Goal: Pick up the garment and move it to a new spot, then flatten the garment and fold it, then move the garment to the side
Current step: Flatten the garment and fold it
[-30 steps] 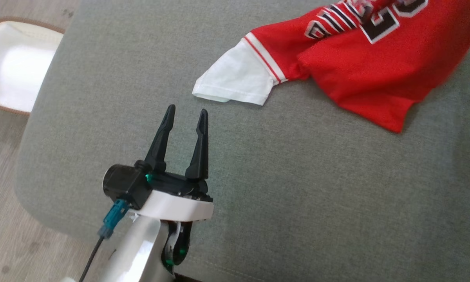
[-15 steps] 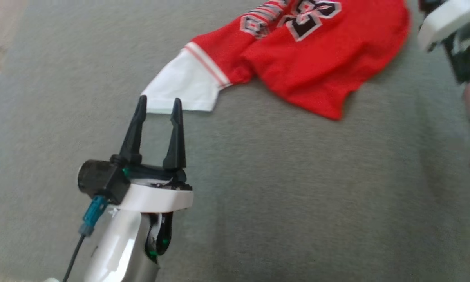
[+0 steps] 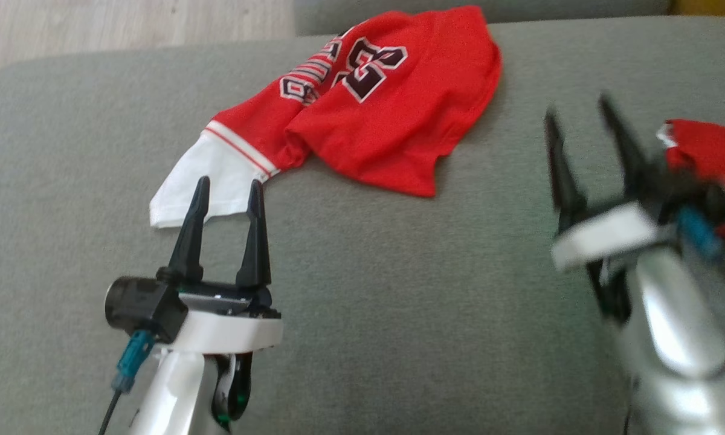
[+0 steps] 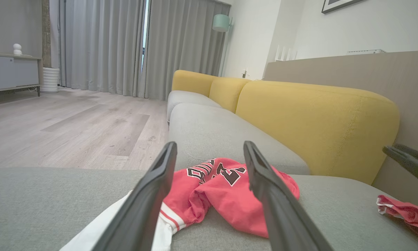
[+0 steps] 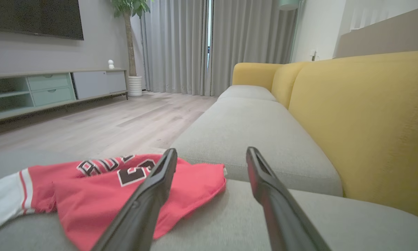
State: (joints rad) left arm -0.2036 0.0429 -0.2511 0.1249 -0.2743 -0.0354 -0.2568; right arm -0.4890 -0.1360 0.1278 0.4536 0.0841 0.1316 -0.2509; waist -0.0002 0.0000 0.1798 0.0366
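1. Grey sofa cushion (image 3: 399, 314) carries everything, with wooden floor (image 3: 127, 24) beyond its far edge. The upholstery looks soft, so fingers pressed down to pinch cloth could dig in and catch the cover as well.
2. The garment (image 3: 393, 115), a red numbered jersey, lies crumpled near that far edge, its body doubled over itself. Lifted by one layer it would probably hang twisted and be harder to flatten. Pushed outward, it could slide onto the floor.
3. A second red cloth (image 3: 716, 175) lies at the right, just behind the right gripper (image 3: 577, 109). A careless reach could snag it instead.
4. The right gripper hovers beside the garment, fingers spread and empty. It is blurred, which suggests motion, so overshoot is a risk.
5. The left gripper (image 3: 228, 181) is likewise spread and holds nothing, with its tips at the white sleeve (image 3: 178, 193); whether they touch it I cannot tell. Closing there would take only the sleeve and leave the body trailing.
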